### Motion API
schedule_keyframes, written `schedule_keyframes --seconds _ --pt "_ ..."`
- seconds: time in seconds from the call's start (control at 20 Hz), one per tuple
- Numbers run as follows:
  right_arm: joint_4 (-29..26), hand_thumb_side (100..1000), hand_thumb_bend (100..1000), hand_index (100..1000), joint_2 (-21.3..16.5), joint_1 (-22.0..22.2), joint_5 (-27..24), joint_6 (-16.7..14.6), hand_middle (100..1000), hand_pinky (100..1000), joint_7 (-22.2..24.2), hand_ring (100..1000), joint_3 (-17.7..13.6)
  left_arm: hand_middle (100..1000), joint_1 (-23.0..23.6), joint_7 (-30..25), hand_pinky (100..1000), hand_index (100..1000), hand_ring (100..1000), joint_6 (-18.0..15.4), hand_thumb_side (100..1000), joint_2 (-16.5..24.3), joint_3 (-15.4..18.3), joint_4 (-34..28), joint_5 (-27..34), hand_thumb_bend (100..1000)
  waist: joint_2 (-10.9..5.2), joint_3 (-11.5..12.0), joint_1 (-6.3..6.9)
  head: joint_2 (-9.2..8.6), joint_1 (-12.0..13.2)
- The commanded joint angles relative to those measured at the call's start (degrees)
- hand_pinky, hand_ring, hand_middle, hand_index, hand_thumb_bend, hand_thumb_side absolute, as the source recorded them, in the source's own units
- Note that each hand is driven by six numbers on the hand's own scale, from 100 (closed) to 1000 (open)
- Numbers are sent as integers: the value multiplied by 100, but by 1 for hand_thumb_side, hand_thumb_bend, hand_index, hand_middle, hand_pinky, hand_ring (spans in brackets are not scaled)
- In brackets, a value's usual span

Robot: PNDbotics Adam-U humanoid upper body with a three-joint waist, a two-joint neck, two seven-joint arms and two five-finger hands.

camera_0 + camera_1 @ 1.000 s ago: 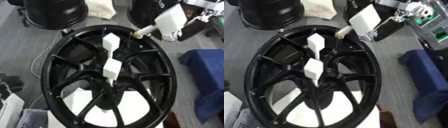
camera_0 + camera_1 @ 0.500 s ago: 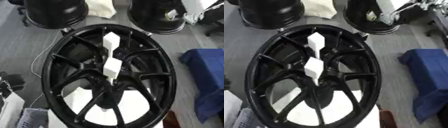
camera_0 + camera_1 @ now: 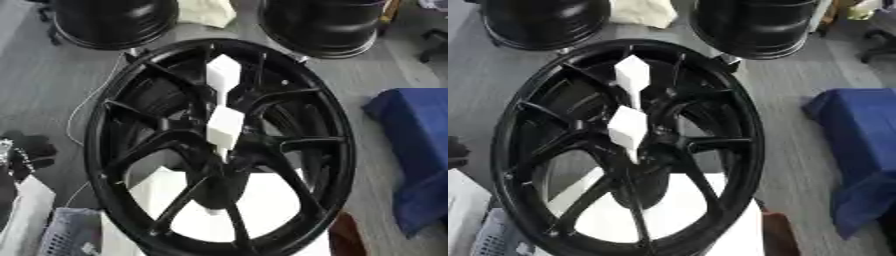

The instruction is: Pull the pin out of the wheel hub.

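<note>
Pins, two white blocks, stood in the black wheel hub mid-frame; neither robot hand was near them, so reaching in came first.

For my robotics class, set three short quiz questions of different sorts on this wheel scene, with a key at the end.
1. True or false: a robot hand is holding one of the white blocks on the black wheel.
2. Multiple choice: what lies on the floor to the right of the wheel? A) a red box B) a blue cloth C) a yellow bucket
3. Fill in: the lower white block stands near the wheel's ____, while the upper white block sits nearer the far rim.

Key: 1 false, no robot hand is near the blocks. 2 B, the blue cloth. 3 hub.
</note>
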Motion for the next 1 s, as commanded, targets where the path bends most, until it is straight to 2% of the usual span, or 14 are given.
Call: schedule_keyframes --seconds 0.05,0.1,0.15,0.2,0.25,0.35,0.4,0.45,0.5,0.55,0.7,0.85,0.9,1.0 --pt "305 100 100 713 -165 246 243 -165 602 726 299 675 -487 613 -72 86 772 713 725 -32 878 19 115 -168 -6 100 -23 -41 49 -89 116" --pt "412 123 100 741 -68 394 334 -117 662 789 369 759 -596 613 -89 105 773 712 725 -40 876 13 131 -178 -7 100 5 -50 73 -101 137" --pt "527 145 100 755 17 543 426 -71 682 809 451 780 -667 613 -106 123 773 712 724 -50 874 9 147 -186 -10 100 31 -56 98 -110 157" --pt "640 100 281 823 107 696 519 -51 753 850 540 829 -714 613 -126 137 775 712 724 -59 860 6 158 -192 -17 100 54 -55 123 -117 176" --pt "746 103 100 854 204 848 613 -51 781 861 631 841 -756 613 -153 150 775 712 725 -69 865 -1 166 -195 -32 100 75 -50 148 -123 187" --pt "886 630 100 915 408 1154 801 -111 841 883 817 870 -918 614 -200 159 775 712 725 -87 862 -14 160 -202 -61 100 102 -40 190 -138 174" --pt "911 663 100 918 498 1303 893 -155 843 885 909 872 -1032 614 -217 156 775 712 725 -94 862 -19 150 -206 -64 100 106 -31 202 -141 161" --pt "916 875 100 946 587 1450 983 -184 859 890 999 879 -1158 613 -235 150 775 712 725 -101 856 -20 142 -210 -66 100 109 -27 217 -141 150" --pt "887 955 100 960 675 1598 1074 -205 869 891 1084 880 -1297 613 -250 141 774 712 725 -106 855 -20 134 -214 -67 100 109 -21 229 -135 135" --pt "826 988 100 966 764 1743 1163 -219 874 892 1133 881 -1436 613 -260 133 774 712 725 -110 856 -22 127 -217 -65 100 109 -16 240 -124 120" --pt "584 983 100 990 947 2138 1406 -214 912 896 1112 887 -1723 613 -256 116 774 712 726 -111 861 -23 116 -213 -58 100 108 -2 265 -92 86" --pt "191 879 100 990 1104 2660 1702 -224 915 898 876 888 -1913 614 -238 89 775 712 727 -104 864 -18 89 -193 -45 100 95 21 280 -35 26" --pt "-143 814 100 989 1216 3120 2006 -292 915 899 612 889 -2043 614 -239 57 774 712 727 -98 864 -16 54 -185 -37 100 74 76 276 -6 -39" --pt "-645 593 100 988 1390 3598 2653 -299 915 903 69 892 -2142 614 -253 13 774 712 727 -94 861 -8 18 -178 -24 100 55 130 268 11 -104"
